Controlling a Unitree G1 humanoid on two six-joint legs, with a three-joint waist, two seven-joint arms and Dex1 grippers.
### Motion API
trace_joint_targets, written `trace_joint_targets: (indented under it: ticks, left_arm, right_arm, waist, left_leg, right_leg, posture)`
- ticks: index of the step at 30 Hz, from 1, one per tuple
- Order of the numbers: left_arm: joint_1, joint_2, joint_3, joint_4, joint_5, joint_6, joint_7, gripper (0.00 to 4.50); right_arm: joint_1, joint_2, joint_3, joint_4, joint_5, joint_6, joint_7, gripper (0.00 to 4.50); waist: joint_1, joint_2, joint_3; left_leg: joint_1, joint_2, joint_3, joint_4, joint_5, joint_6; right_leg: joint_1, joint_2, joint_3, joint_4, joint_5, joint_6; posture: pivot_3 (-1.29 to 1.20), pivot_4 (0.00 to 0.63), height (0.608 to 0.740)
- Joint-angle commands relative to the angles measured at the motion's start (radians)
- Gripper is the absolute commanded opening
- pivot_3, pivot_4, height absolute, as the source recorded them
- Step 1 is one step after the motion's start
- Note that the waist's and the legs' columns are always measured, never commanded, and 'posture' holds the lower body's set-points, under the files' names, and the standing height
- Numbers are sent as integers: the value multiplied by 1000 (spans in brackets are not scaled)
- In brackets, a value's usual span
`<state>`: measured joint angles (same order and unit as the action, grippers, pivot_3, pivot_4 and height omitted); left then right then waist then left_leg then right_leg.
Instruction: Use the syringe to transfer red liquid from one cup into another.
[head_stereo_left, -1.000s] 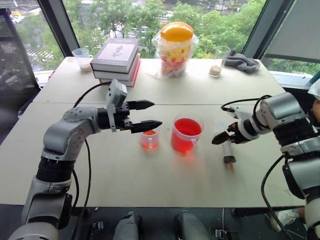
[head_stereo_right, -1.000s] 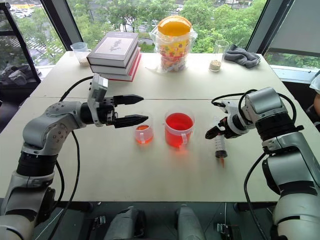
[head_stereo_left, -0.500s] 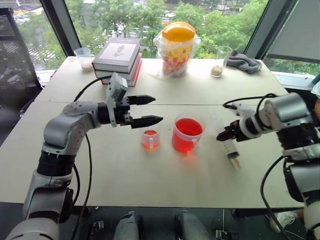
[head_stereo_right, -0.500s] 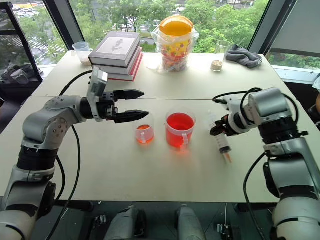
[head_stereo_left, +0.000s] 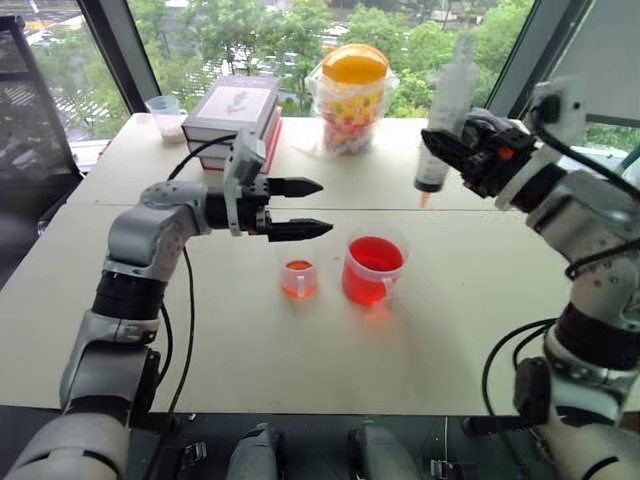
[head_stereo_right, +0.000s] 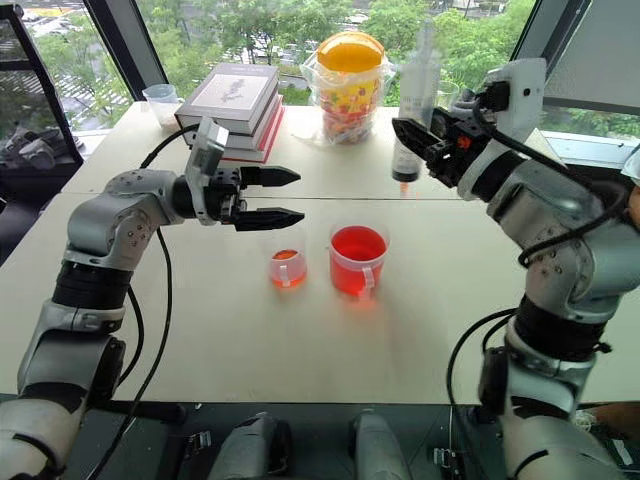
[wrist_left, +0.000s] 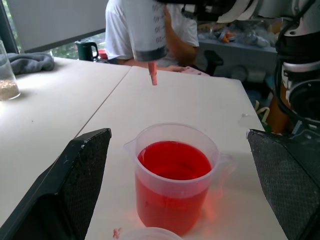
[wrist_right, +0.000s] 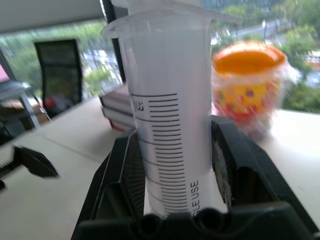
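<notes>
The right pincer is raised well above the pale surface, its two black fingers pinching the barrel of the large clear plastic syringe with printed graduations. The syringe stands nearly upright, plunger end uppermost and its small orange-red tip pointing down, hanging in the air beyond the cups and a little to their right.

On the surface below, the wide clear plastic beaker with a small side handle stands upright and holds bright translucent red liquid to well over half its height. Just beside it, on the robot's left and not touching, stands the small narrow clear plastic cup, with a shallow layer of the same red liquid in its bottom.

The left pincer hovers above the surface with its fingers spread wide, pointing level towards the right, its tips just behind and above the small cup and holding nothing. In the left wrist view the beaker sits between the two spread fingers, with the syringe tip hanging above and beyond it.

At the far edge of the surface lie a stack of grey and red books, a clear bagged jar with an orange lid, a clear glass with a little pale grain and a crumpled grey cloth. A person in a white shirt sits beyond the surface.
</notes>
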<state>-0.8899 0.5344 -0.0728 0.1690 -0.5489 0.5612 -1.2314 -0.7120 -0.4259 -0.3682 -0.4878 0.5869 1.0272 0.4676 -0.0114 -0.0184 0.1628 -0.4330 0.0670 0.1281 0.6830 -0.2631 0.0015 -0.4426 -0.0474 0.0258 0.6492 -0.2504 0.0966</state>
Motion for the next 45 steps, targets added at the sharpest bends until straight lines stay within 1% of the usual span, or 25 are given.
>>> trace_joint_targets:
  ticks: [1,4,7,10,14,21,30,37,40,45]
  left_arm:
    - [-53,-2,4,5,6,-16,-28,4500]
    - [-67,-4,2,23,16,-22,-45,4500]
    - [-85,-16,1,36,23,-23,-53,4500]
    - [-115,-43,0,61,28,-27,-54,4500]
    - [-148,-74,-9,97,51,-55,-65,4500]
    - [-222,-148,1,175,56,-72,-53,4500]
    - [-309,-256,-7,327,102,-160,-44,4500]
    - [-336,-300,0,389,115,-171,-43,4500]
    - [-334,-303,-3,392,120,-162,-52,3671]
    - [-325,-302,-4,383,122,-156,-60,1201]
  right_arm:
    - [86,55,23,-71,48,-109,14,1484]
    - [181,109,83,-80,32,-205,10,1484]
    - [269,141,160,-58,-25,-320,14,1484]
    - [344,143,231,-14,-94,-437,32,1484]
    - [393,135,277,24,-141,-525,38,1484]
    - [416,129,308,46,-170,-582,30,1484]
    - [436,112,328,48,-191,-607,31,1484]
    - [441,107,332,47,-198,-611,26,1484]
    - [440,105,331,48,-198,-611,25,1484]
    - [436,101,330,50,-194,-609,25,1484]
  waist:
    - [2,0,0]
    - [-1,0,0]
    - [-3,0,0]
    - [-3,0,0]
    - [-3,0,0]
    - [-3,0,0]
    - [-3,0,0]
    - [-2,0,0]
    - [-3,0,0]
    - [-2,0,0]
  left_leg:
    - [0,0,0,0,0,0]
    - [0,-1,0,0,0,0]
    - [0,0,0,0,0,0]
    - [0,0,-1,0,0,0]
    - [0,-1,0,1,0,0]
    - [0,-1,-1,1,0,0]
    - [0,-1,-1,1,0,0]
    - [0,-1,-1,1,0,0]
    - [0,-1,-1,1,0,0]
    - [0,-1,-1,1,0,0]
  right_leg:
    - [0,0,0,0,0,0]
    - [0,-1,0,-1,0,0]
    - [0,0,0,0,0,0]
    - [0,0,0,0,0,0]
    - [0,0,0,0,0,0]
    - [0,0,0,0,0,0]
    - [0,0,0,0,0,0]
    - [0,0,0,0,0,0]
    - [0,0,0,0,0,0]
    - [0,0,0,0,0,0]
  posture:
    - [0,150,740]
    - [0,150,740]
    - [0,150,740]
    - [0,150,740]
    - [0,150,740]
    - [0,150,740]
    - [0,150,740]
    - [0,150,740]
    - [0,150,740]
    - [0,150,740]
